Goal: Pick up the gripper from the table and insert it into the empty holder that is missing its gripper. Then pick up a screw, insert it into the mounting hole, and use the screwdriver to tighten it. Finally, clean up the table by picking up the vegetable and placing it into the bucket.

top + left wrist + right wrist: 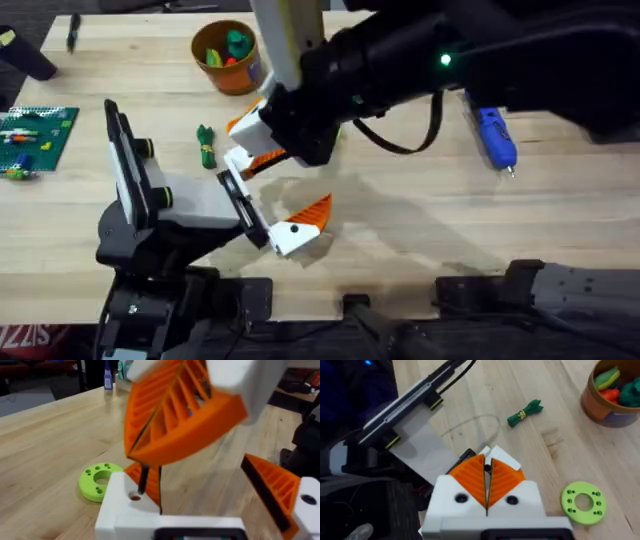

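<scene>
The right gripper (258, 140) reaches across over the left gripper (280, 188), whose fingers stand wide apart, one being the holder (127, 505). From overhead, the bucket (243, 80) stands beyond. The screwdriver (495, 138) lies well to the right, bit toward the bases. The vegetable (205, 146) lies lengthwise just left. The left wrist view adds the thin screw (142, 480), pinched upright in the right pads, tip at the holder's hole.

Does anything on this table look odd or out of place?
Yes. The left claw looks lopsided: one white holder's orange tip has no screw in it yet, while its partner finger's does. Also, a green vegetable lies loose on the table, outside the bucket of toys.
</scene>
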`<move>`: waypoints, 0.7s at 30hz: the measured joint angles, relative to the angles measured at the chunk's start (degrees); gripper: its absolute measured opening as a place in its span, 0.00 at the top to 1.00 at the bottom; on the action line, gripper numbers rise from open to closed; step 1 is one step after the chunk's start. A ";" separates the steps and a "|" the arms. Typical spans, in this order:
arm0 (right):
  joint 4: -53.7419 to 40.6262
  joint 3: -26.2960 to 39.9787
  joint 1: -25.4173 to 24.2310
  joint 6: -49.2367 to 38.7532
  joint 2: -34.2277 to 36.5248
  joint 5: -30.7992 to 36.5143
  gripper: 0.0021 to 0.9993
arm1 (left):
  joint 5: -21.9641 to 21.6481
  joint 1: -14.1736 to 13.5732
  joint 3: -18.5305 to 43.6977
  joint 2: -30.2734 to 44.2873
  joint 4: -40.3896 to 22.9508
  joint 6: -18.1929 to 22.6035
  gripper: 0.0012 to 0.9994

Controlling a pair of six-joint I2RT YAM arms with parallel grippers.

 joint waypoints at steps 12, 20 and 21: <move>0.13 0.13 0.00 0.02 4.43 0.00 1.00 | 0.02 0.00 0.00 0.00 0.00 0.00 0.01; 0.20 0.17 0.00 0.00 6.13 0.00 1.00 | 0.02 0.00 0.00 0.00 0.00 0.00 0.01; 0.20 0.17 0.00 0.00 6.42 0.02 1.00 | 0.02 0.00 0.00 0.00 0.00 0.00 0.01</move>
